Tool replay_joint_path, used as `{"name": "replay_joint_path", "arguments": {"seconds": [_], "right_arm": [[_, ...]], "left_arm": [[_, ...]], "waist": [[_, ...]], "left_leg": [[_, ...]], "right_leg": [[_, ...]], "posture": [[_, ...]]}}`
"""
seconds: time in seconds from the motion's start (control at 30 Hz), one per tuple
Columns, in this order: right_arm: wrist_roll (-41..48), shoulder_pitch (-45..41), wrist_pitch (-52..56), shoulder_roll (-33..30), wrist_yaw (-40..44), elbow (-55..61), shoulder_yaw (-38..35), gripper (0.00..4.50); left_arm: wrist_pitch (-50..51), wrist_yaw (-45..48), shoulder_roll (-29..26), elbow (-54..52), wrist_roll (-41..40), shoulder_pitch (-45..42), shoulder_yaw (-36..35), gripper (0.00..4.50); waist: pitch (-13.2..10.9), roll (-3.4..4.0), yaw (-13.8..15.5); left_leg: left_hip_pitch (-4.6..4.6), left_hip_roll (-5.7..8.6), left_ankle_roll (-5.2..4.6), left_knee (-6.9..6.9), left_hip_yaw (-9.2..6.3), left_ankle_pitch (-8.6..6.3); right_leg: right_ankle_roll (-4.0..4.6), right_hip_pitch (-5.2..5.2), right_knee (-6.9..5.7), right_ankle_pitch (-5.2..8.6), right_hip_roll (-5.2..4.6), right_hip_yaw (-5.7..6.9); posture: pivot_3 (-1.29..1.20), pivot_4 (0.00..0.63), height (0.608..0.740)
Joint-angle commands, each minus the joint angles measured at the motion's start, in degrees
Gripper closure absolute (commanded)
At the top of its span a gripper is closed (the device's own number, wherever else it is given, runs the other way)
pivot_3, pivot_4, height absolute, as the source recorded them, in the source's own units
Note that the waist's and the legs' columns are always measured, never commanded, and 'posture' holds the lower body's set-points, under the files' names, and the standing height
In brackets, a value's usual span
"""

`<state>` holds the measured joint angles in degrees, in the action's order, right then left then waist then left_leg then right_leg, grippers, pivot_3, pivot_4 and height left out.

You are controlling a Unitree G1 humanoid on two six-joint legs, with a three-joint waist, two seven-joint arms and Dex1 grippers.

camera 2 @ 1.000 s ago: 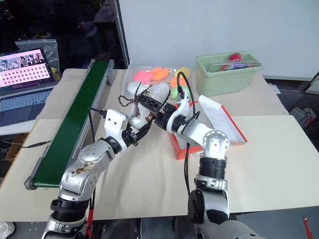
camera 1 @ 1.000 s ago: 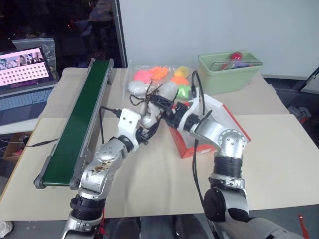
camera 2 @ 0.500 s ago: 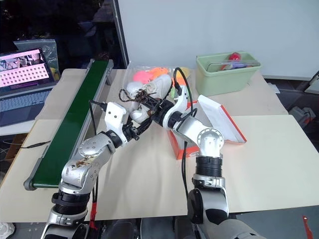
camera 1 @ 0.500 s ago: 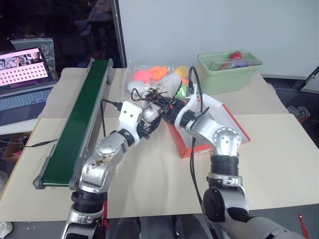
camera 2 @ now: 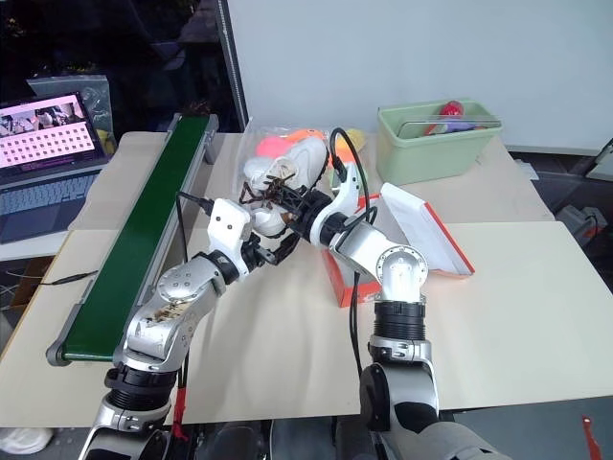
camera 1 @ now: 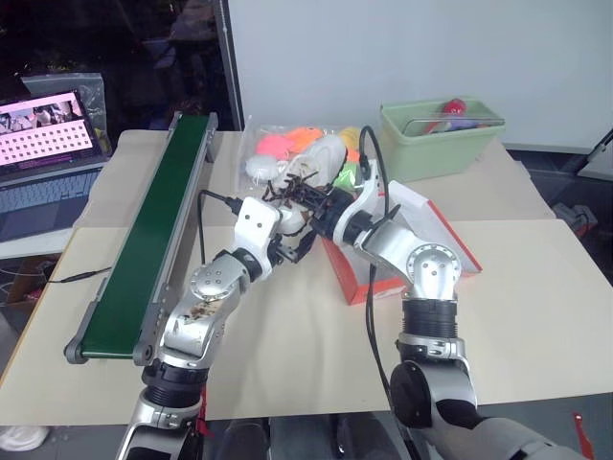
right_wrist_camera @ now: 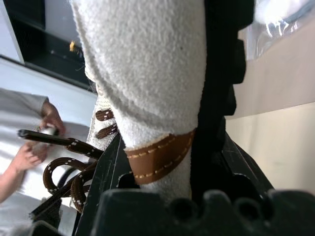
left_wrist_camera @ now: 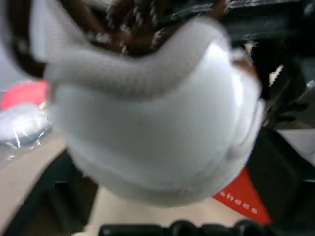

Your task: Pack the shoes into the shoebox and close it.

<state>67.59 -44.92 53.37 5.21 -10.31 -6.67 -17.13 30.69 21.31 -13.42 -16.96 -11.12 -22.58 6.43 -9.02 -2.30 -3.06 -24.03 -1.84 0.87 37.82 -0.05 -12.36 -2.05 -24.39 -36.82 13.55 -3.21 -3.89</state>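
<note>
Sneaker [camera 2: 292,168]: white to cream, fuzzy-textured upper, smooth pale toe cap, dark brown laces flecked white hanging loose in loops, brown stitched strip on the side [right_wrist_camera: 160,158]; held up in the air above the surface, between the two arms, over the near edge of the clear bag of colourful toys [camera 1: 305,146]. Right claw [camera 2: 295,203]: clenched on the sneaker at its middle, by the laces, its black fingers [right_wrist_camera: 219,98] pressed to either side of the cream fabric. Left claw [camera 1: 292,244]: fingers spread apart below and beside the sneaker, released; the left wrist view shows the toe cap [left_wrist_camera: 162,132] close in front with the fingers standing clear of it at both sides. Shoebox [camera 1: 359,278]: red-orange card, white inside, lid [camera 1: 431,225] hinged back and lying open to the right, small white lettering on its side wall [left_wrist_camera: 238,201]; stands on the cream surface [camera 1: 536,307] just below and to the right of the claws. Other items: pale green plastic bin [camera 1: 441,139] at the far right; green conveyor belt [camera 1: 153,225] along the left; laptop [camera 1: 48,144] at the far left.
</note>
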Motion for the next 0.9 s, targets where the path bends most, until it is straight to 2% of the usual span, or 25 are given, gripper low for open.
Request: {"name": "replay_joint_path", "arguments": {"seconds": [0.03,0.1,0.23,0.37,0.47,0.6,0.63,0.9], "right_arm": [[-0.92,-5.64,-7.12,0.24,-1.54,1.27,-3.28,2.97],[-2.75,-7.13,-9.48,-3.23,-1.98,-0.23,-4.93,2.97],[-8.66,-10.78,-6.26,-17.46,3.13,-1.79,-3.98,2.97],[-9.18,-14.0,5.41,-31.11,9.36,-4.66,-1.58,2.97],[-12.65,-18.54,19.34,-40.87,14.19,-11.43,4.69,2.97],[-16.14,-23.2,30.54,-44.88,20.24,-20.91,9.3,2.97],[-18.04,-23.8,31.6,-45.59,23.06,-22.61,12.6,2.97],[-36.07,-26.36,22.22,-46.94,44.57,-38.46,31.92,2.97]], "left_arm": [[-0.84,0.34,0.22,-3.36,-0.79,0.88,-0.07,0.05],[-0.72,0.26,0.22,-4.12,-0.78,1.71,-0.03,0.05],[-1.14,0.56,-0.36,-4.66,0.0,3.73,0.82,0.05],[-1.5,0.2,-0.01,-4.73,0.52,4.63,1.94,0.05],[-2.09,0.64,0.46,-3.81,0.46,4.5,2.43,0.05],[-3.01,1.31,1.33,-3.09,0.69,4.6,3.82,0.05],[-3.82,1.87,1.24,-2.81,0.95,4.58,4.42,0.05],[-10.25,9.62,-1.87,-6.49,-1.05,7.37,6.61,0.05]], "waist": [[-0.01,0.02,0.18],[-0.03,0.05,0.24],[-0.06,0.09,1.01],[-0.1,0.15,1.25],[-0.17,0.28,0.72],[-0.19,0.31,0.36],[-0.19,0.31,0.37],[-0.31,0.51,0.73]], "left_leg": [[-0.01,0.0,0.0,0.0,0.0,0.0],[-0.04,0.01,0.0,0.0,0.01,0.0],[-0.11,0.03,0.0,0.0,-0.01,0.0],[-0.22,0.11,-0.01,0.01,0.04,-0.01],[-0.18,0.07,-0.03,-0.01,0.09,-0.01],[-0.03,0.0,-0.03,-0.01,0.12,-0.01],[0.02,-0.01,-0.03,-0.01,0.11,-0.01],[-0.19,0.08,-0.03,0.02,0.13,-0.01]], "right_leg": [[0.0,0.0,0.01,0.0,0.0,0.0],[0.0,-0.06,-0.01,0.0,0.0,0.0],[-0.01,-0.06,0.05,0.0,-0.02,0.04],[-0.03,-0.07,0.18,0.0,-0.11,0.04],[-0.03,-0.08,0.17,0.0,-0.07,-0.03],[0.03,0.0,0.11,0.01,0.04,-0.09],[0.04,0.04,0.1,0.01,0.05,-0.09],[0.0,-0.11,0.2,0.0,-0.01,-0.09]], "posture": [[0.0,0.15,0.729],[0.0,0.15,0.729],[0.0,0.15,0.729],[0.0,0.15,0.729],[0.0,0.15,0.729],[0.0,0.15,0.729],[0.0,0.15,0.729],[0.0,0.15,0.729]]}}
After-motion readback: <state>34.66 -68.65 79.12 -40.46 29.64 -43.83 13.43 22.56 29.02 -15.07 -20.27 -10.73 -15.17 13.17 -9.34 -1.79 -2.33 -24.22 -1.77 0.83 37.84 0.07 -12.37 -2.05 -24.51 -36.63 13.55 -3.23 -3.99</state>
